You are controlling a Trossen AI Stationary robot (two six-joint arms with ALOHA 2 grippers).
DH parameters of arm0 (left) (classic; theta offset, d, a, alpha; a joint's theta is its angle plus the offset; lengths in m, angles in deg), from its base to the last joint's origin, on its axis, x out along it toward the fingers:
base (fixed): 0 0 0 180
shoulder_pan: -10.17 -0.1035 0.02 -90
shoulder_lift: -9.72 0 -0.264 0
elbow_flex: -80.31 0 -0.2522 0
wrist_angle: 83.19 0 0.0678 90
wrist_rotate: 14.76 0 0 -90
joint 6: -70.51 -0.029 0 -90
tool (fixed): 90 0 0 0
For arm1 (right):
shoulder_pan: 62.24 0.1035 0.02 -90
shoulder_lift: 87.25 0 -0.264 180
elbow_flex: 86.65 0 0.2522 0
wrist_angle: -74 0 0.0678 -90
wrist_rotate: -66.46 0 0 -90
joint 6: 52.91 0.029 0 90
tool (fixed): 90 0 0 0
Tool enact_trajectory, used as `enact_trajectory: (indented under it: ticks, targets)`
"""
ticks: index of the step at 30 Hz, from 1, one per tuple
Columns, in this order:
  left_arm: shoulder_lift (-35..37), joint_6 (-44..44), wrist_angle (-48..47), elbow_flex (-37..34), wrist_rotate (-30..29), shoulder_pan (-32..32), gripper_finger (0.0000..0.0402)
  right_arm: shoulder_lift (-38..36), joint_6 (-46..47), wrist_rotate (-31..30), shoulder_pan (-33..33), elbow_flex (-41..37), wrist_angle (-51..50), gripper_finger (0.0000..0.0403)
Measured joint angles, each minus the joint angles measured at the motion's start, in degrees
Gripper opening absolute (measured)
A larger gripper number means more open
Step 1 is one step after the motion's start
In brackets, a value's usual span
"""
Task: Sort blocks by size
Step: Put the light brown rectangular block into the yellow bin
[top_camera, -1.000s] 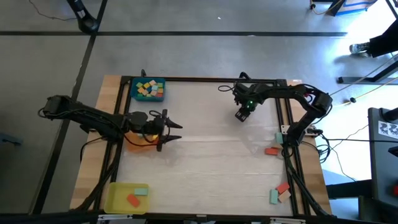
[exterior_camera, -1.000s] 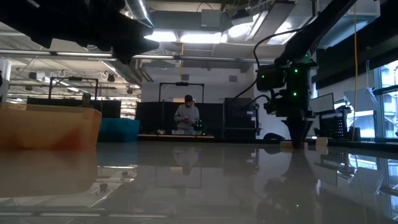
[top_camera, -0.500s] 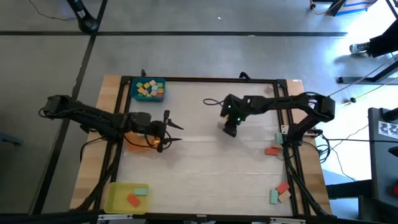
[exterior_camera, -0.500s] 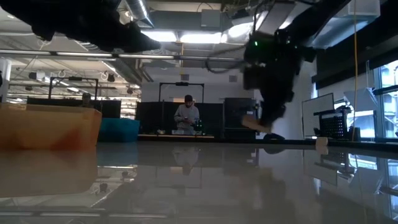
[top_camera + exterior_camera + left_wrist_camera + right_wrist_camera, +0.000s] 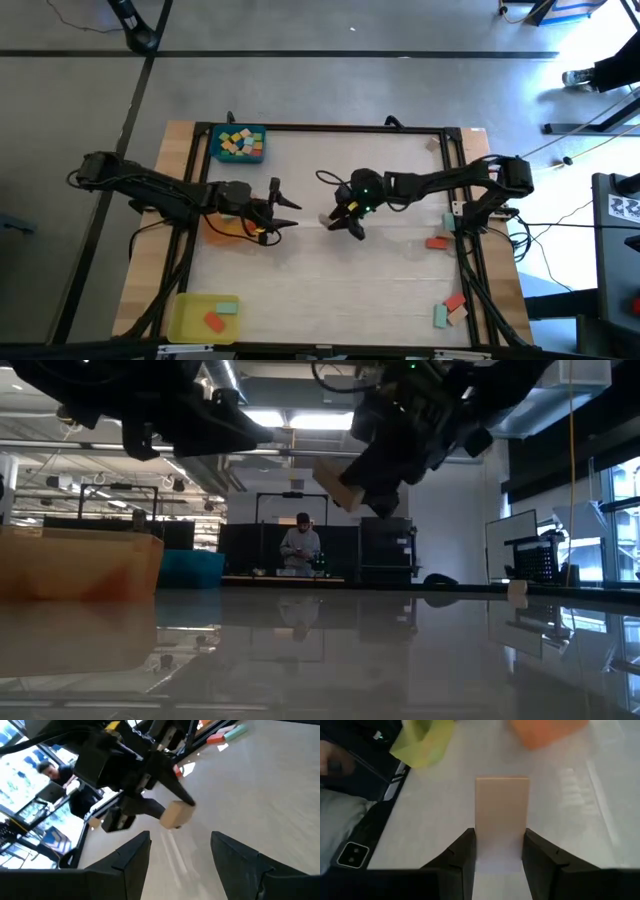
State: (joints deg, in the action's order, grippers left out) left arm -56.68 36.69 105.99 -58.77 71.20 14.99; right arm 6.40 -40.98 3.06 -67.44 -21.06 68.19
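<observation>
My right gripper (image 5: 338, 220) hangs above the middle of the table, shut on a pale beige block (image 5: 501, 805), also seen as the pale block (image 5: 338, 480) in the low view. My left gripper (image 5: 288, 213) stands open a little to its left, pointing at it, with nothing between its fingers (image 5: 132, 857). More blocks fill the blue tray (image 5: 214, 140) at the far left. Two lie in the yellow tray (image 5: 185, 318) at the near left. An orange tray (image 5: 228, 228) sits under my left arm. My right gripper pinches the pale block's two long sides (image 5: 501, 845) between its two fingers (image 5: 462, 857), at the end nearest the wrist. The fingers lie along the block, slanting down toward the table's left. The block juts out past the fingertips, tilted, lifted clear of the table.
Loose blocks lie by the right edge: an orange one (image 5: 437, 242) and, nearer the front, a red and a teal one (image 5: 450, 308). A black frame (image 5: 330, 128) borders the table. A person (image 5: 301, 548) stands far behind it.
My right gripper has swung from the far right of the table toward its middle and a little up, tipping from pointing down to a slant, with the pale block lifted clear. My left gripper has rolled about its own axis, staying open.
</observation>
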Motion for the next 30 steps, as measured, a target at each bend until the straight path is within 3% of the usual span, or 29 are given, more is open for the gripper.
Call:
enact_trajectory:
  ticks: [6, 17, 24, 30]
  targets:
    - [-3.54, -2.62, 3.57, 0.6, 0.0, 0.0, 0.0198, 3.79, 0.19, -0.95, 1.57, 3.89, 2.13, 0.0129]
    - [-7.75, -1.14, -9.24, 8.36, 2.59, 0.02, 0.0198, 10.33, -0.14, 0.62, 1.45, 12.18, 0.84, 0.013]
    - [-8.5, -1.28, -10.96, 8.96, 3.87, 0.02, 0.0196, 10.4, -0.18, 2.28, 1.45, 12.77, 1.07, 0.013]
    - [-8.5, -1.98, -11.02, 8.96, 3.84, 0.06, 0.0132, 10.4, 0.67, 2.56, 1.48, 12.76, 2.45, 0.013]
